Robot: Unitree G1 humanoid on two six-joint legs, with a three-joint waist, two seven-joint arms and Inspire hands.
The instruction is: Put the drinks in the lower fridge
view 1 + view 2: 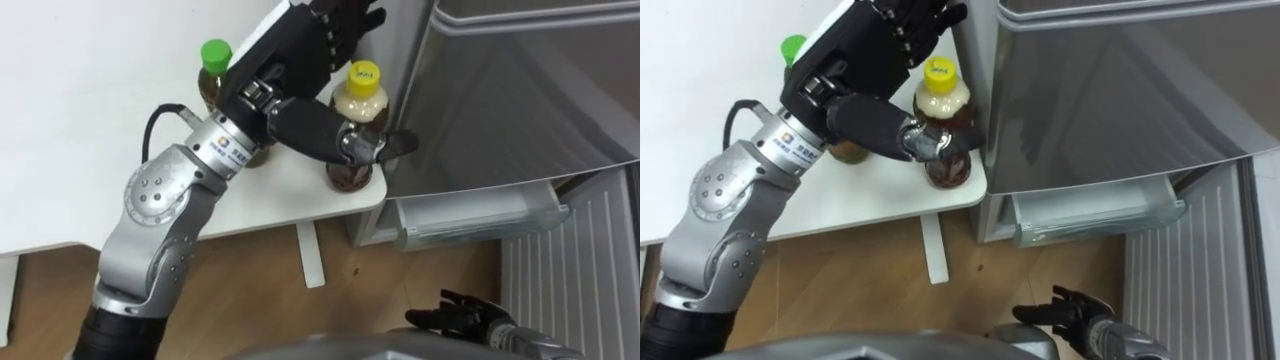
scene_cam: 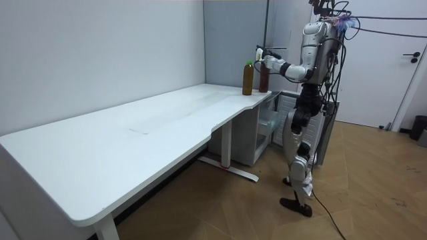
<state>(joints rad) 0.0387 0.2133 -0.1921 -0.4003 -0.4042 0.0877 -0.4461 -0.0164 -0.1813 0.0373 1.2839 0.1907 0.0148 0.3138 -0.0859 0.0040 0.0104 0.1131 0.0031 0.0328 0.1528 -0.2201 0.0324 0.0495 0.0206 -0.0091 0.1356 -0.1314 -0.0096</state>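
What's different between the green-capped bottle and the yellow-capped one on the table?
The green-capped bottle has a green cap, the yellow-capped bottle a yellow one. The left hand grips the yellow-capped bottle; the green-capped bottle is not gripped. The yellow-capped bottle stands nearer the table corner than the green-capped bottle. Both stand upright with brownish drink inside.

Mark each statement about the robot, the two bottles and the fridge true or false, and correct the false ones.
1. The left hand grips the yellow-cap bottle. True.
2. The green-cap bottle lies on its side. False: it stands upright on the table.
3. The lower fridge is shut. False: it is open.
4. The right hand is low and open. True.
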